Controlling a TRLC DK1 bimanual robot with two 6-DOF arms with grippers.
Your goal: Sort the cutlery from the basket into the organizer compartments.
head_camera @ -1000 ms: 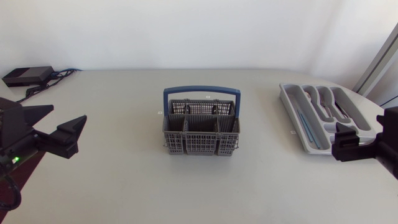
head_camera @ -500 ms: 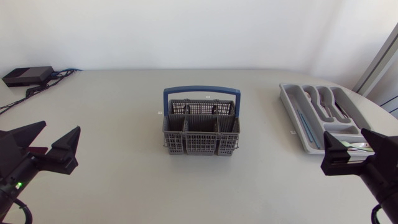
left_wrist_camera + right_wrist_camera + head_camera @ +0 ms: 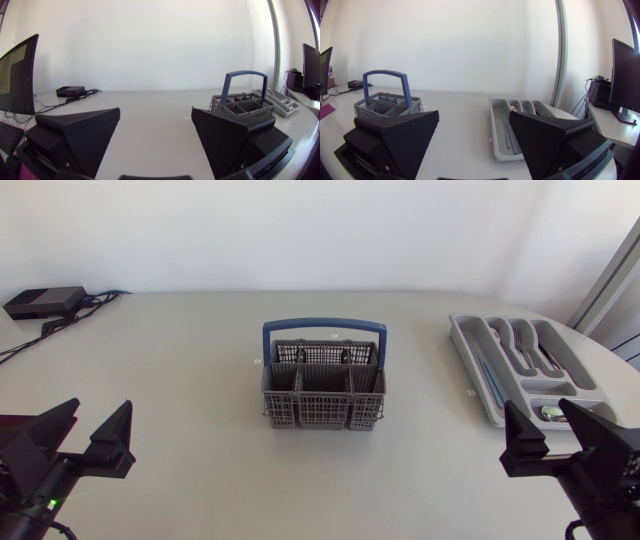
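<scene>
Now, from above: the grey basket point(image 3: 322, 385) with its blue handle stands mid-counter point(image 3: 180, 350), with wide room on every side. The organizer point(image 3: 520, 370) lies by the right edge, cutlery in its compartments. Left tool point(image 3: 100, 405) and right tool point(image 3: 538, 405) sit near the front corners, both spread wide.

Left wrist: fingers apart, basket point(image 3: 243, 102) ahead, organizer point(image 3: 280, 100) beyond it.

Right wrist: fingers parted too, organizer point(image 3: 520, 127) just ahead, basket point(image 3: 387, 102) well apart from it.
</scene>
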